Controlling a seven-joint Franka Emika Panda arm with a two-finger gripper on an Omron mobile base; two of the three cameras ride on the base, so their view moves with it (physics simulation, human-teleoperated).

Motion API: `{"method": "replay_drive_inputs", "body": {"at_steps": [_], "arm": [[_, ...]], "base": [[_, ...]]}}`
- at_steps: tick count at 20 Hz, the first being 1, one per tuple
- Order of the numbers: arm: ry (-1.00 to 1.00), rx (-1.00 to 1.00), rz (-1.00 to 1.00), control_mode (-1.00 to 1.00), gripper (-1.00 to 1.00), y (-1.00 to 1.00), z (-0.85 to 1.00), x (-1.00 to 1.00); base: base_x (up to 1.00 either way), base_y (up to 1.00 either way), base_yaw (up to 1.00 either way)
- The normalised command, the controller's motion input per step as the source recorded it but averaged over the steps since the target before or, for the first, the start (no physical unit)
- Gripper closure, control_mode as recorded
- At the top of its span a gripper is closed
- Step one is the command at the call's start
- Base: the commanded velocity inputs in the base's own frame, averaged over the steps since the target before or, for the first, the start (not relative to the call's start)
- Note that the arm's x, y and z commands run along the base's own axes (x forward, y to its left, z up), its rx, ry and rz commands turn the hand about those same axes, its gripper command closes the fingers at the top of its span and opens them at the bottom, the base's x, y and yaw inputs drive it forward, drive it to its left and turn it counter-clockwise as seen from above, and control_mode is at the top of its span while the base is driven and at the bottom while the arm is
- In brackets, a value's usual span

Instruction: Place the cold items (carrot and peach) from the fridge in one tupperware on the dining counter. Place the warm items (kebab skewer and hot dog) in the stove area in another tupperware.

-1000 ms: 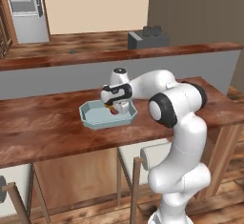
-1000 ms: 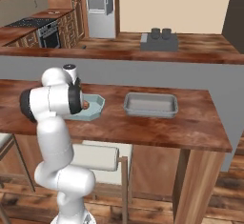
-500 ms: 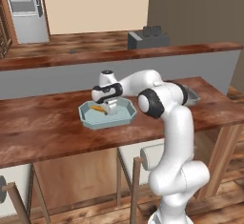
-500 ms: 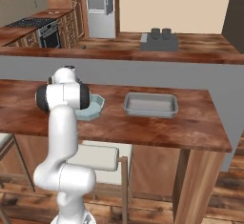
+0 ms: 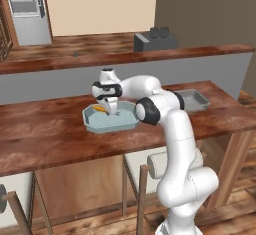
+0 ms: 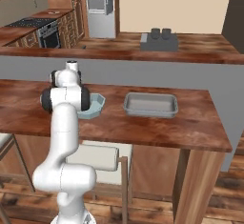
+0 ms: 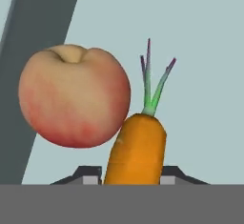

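pincer: your pincer (image 7: 131,179) sits low in the blue tub (image 5: 111,121), its two dark tips holding the fat end of the carrot (image 7: 136,149)
carrot: it is held tilted just above the tub's pale floor, green top pointing away from the hand, its side touching the peach (image 7: 74,96)
peach: it rests in the same tub, just beside the carrot
tub: it stands on the near desk (image 5: 45,134), with the arm bent over it from the right in the left base view; in the right base view its rim (image 6: 97,105) peeks out past the arm
grey tray: a second, grey tray (image 6: 150,105) stands on the same desk, well apart from the tub; it looks bare
step in hand: you are, by my reading, at the end of the cold half, setting the carrot down with the peach
next move: lower the carrot to the floor and part the tips from it, then lift straight out so you drag nothing along; after that the base has to drive to the stove area (image 6: 33,27) for the skewer and hot dog
risk: a slanted pull-out could nudge the peach, which looks ready to roll
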Motion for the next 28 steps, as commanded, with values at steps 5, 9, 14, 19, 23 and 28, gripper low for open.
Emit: {"method": "replay_drive_inputs", "body": {"at_steps": [5,9,14,19,23,28], "arm": [[-0.03,0.08,-0.06,-1.0,-1.0,-0.36,-0.05,-0.28],[-0.19,0.14,-0.05,-1.0,-1.0,-0.21,0.0,-0.55],[-0.41,0.19,0.0,-1.0,-1.0,-0.01,0.07,-0.87],[-0.52,0.15,0.04,-1.0,-1.0,-0.15,0.4,-1.0],[-0.44,0.07,0.05,-1.0,-1.0,-0.39,0.88,-1.0],[-0.14,0.02,0.0,-1.0,-1.0,-0.5,1.0,-0.99]], "base": [[0.0,0.0,0.0],[0.0,0.0,0.0],[0.0,0.0,0.0],[0.0,0.0,0.0],[0.0,0.0,0.0],[0.0,0.0,0.0]]}}
